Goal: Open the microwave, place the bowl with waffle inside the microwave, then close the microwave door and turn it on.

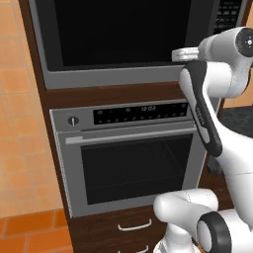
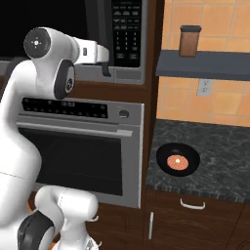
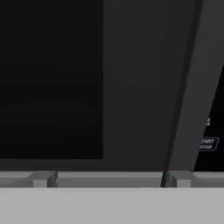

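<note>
You were on the first step: the microwave door (image 1: 123, 34) was shut. Your tool (image 2: 104, 61) hovered near its handle; I cannot tell its grip. The bowl with waffle (image 2: 177, 159) waited on the surface (image 2: 219, 151). Next, grasp the handle.

Even, flat rendered light; slightly soft.

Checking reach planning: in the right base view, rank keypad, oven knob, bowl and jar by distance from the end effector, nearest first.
1. Keypad: on the microwave, just right of the end effector.
2. Oven knob: below it, on the oven's panel.
3. Jar: on the shelf, far right.
4. Bowl: low right on the counter; order with the jar is a close call.
</note>
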Controlling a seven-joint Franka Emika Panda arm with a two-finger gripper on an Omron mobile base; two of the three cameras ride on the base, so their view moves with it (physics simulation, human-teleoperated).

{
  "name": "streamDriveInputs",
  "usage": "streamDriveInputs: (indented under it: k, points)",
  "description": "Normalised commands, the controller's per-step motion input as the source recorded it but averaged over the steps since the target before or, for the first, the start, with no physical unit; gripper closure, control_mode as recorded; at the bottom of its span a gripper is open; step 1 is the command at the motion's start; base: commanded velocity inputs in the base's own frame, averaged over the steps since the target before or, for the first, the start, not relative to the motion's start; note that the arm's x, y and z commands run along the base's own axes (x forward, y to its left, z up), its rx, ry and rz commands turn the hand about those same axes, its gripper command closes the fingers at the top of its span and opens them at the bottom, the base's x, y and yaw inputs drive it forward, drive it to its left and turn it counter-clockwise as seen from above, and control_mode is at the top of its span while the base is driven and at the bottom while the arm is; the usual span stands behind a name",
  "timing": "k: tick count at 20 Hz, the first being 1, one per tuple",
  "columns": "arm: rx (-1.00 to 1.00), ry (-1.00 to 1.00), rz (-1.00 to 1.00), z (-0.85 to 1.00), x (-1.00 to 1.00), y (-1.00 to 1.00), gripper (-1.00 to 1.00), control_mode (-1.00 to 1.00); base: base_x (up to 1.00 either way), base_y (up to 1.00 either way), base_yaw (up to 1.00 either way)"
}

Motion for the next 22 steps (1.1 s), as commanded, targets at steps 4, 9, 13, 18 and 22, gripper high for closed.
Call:
streamDriveInputs:
  k: [4, 9, 13, 18, 22]
  points:
    - [0.00, -0.05, -0.08, 0.69, 0.10, -0.62, -1.00, -1.00, 0.00, 0.00, 0.00]
    - [0.00, 0.04, -0.05, 0.09, 0.35, -0.67, -1.00, -1.00, 0.00, 0.00, 0.00]
    - [0.00, 0.04, 0.00, 0.00, 0.23, -0.05, -1.00, -1.00, 0.00, 0.00, 0.00]
    - [0.00, 0.06, 0.00, -0.03, 0.08, 0.05, -1.00, -1.00, 0.00, 0.00, 0.00]
    - [0.01, 0.00, 0.00, -0.14, 0.11, 0.14, -1.00, -1.00, 0.00, 0.00, 0.00]
